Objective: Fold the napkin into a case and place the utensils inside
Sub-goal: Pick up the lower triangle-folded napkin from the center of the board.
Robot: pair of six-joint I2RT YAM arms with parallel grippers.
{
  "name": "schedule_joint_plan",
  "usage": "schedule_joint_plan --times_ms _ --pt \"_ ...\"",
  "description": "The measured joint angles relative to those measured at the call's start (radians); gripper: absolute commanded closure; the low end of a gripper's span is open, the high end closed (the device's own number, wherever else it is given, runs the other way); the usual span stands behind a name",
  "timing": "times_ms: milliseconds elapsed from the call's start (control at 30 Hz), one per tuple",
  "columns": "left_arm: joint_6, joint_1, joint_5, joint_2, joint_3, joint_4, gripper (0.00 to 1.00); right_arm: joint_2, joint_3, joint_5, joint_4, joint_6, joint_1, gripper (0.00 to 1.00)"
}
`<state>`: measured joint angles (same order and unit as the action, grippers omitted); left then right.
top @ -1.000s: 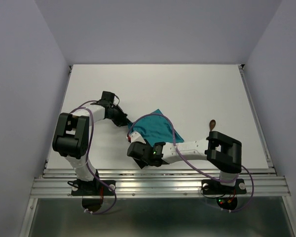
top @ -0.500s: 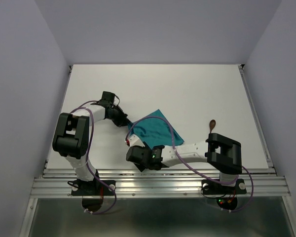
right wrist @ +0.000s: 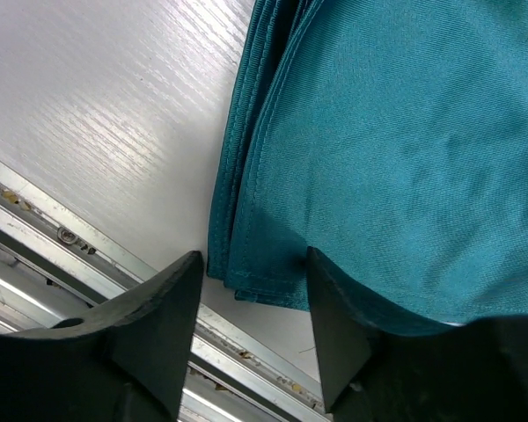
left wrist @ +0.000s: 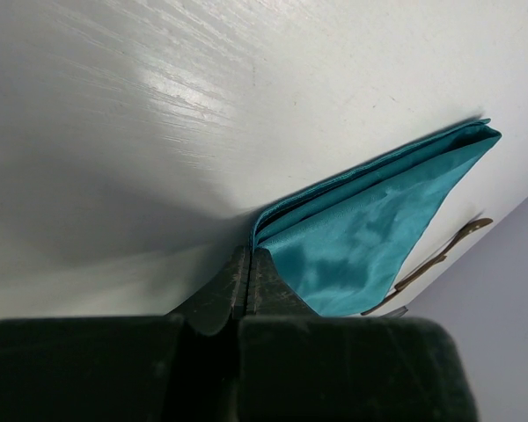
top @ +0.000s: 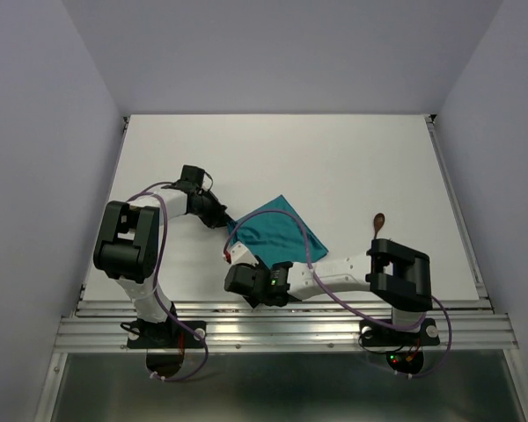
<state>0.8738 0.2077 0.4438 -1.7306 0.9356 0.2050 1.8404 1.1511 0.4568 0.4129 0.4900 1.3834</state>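
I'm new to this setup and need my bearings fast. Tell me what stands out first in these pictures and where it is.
The folded teal napkin lies on the white table near the front, between the two arms. The left gripper is shut on its left corner, while the right gripper stands open, fingers straddling the near corner. A reddish-brown utensil lies apart to the right, beyond the right arm's elbow.

Can't tell fork from spoon on the utensil well back behind the right claw: too tiny, half hidden by the elbow. Loses the napkin past the top and right edges ahead of that claw. Can't see the corner pinched inside the left claw. Beyond it, only a blurry, half-covered bit of cutlery.
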Motion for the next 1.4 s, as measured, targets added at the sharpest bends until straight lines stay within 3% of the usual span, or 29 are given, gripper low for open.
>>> schedule_joint_plan --times_ms 67,100,200,300,533,700,933,1400 --pt "0.000 0.000 0.000 0.000 0.000 0.000 1.00 0.000 0.000 0.001 0.001 0.006 0.000 0.55" --pt "0.000 0.000 0.000 0.000 0.000 0.000 1.00 0.000 0.000 0.001 0.003 0.011 0.001 0.66" --pt "0.000 0.000 0.000 0.000 0.000 0.000 1.00 0.000 -0.002 0.004 0.003 0.020 0.004 0.86" --pt "0.001 0.000 0.000 0.001 0.000 0.000 1.00 0.000 -0.005 0.005 0.002 0.027 0.006 0.99" --pt "0.005 0.000 -0.005 0.012 -0.006 0.002 1.00 -0.019 -0.040 0.005 -0.034 0.023 0.005 0.99" --pt "0.006 0.000 -0.028 0.018 -0.006 0.017 1.00 -0.119 -0.127 -0.044 -0.082 0.017 -0.042 0.99" --pt "0.008 0.000 -0.067 0.038 0.006 0.063 1.00 -0.236 -0.193 -0.195 -0.171 0.012 -0.144 0.99" --pt "0.004 0.000 -0.116 0.024 0.146 0.231 1.00 -0.265 -0.296 -0.516 -0.312 0.078 -0.326 0.99"
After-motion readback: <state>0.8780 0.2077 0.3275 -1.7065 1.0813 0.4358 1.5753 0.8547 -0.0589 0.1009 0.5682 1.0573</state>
